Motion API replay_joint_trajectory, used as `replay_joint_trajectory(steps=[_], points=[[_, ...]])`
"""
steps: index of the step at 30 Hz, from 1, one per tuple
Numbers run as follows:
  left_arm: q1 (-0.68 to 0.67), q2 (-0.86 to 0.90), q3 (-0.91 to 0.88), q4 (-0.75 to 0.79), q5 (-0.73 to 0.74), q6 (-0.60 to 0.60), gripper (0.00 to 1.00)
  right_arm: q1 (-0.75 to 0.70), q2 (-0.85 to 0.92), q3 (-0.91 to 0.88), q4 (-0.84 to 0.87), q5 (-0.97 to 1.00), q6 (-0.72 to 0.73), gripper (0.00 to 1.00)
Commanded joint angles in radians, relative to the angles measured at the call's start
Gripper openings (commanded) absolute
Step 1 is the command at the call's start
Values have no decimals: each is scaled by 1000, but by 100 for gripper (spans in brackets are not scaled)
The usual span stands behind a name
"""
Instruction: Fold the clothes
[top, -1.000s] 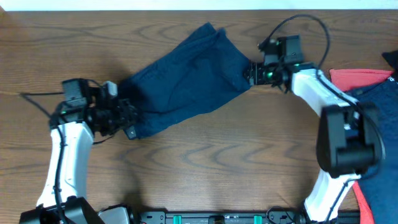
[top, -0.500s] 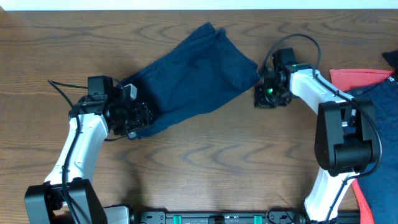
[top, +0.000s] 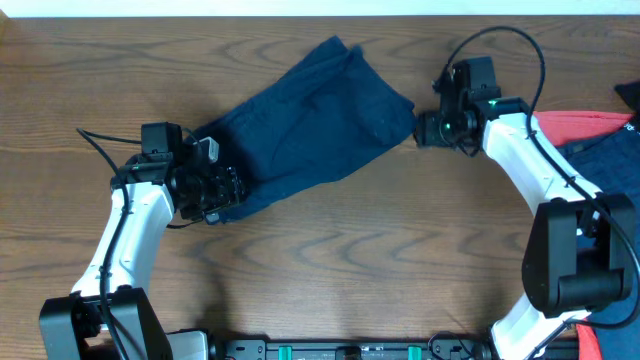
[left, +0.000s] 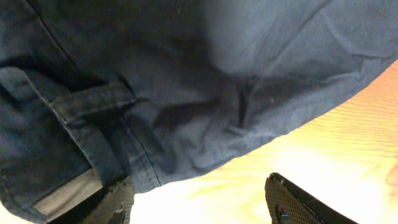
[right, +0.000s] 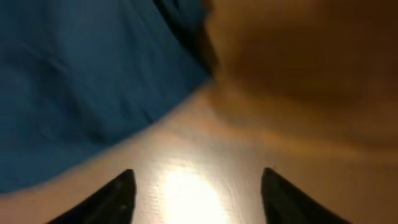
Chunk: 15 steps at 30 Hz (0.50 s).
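Note:
The clothes in hand are dark navy shorts (top: 305, 125), lying spread out diagonally across the table's middle. My left gripper (top: 218, 190) is at their lower-left end and stands open. In the left wrist view the shorts (left: 186, 81) fill the top, with a belt loop and a tan label. Their hem touches the left fingertip (left: 118, 202), and bare wood shows between the two fingers. Just off the shorts' right corner, my right gripper (top: 422, 130) is open. The right wrist view shows both its fingers over bare table, with blue fabric (right: 81, 81) at the upper left.
A red cloth (top: 578, 124) and another dark blue garment (top: 612, 158) lie at the right edge, behind the right arm. The table's far edge (top: 320, 17) runs along the top. A black cable (top: 95, 140) trails left of the left arm.
The right gripper has left the shorts' right corner, dipped toward the front, then come back beside it. The left arm slid right to the shorts' lower end, then stayed put.

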Motion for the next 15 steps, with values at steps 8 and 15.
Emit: replay_joint_trajectory(steps=[8, 15], points=[[-1, 3, -8, -77, 103, 13, 69, 6, 192, 0, 240, -93, 10, 72], [-1, -18, -8, -99, 103, 14, 69, 10, 230, 1, 307, -246, 9, 34]])
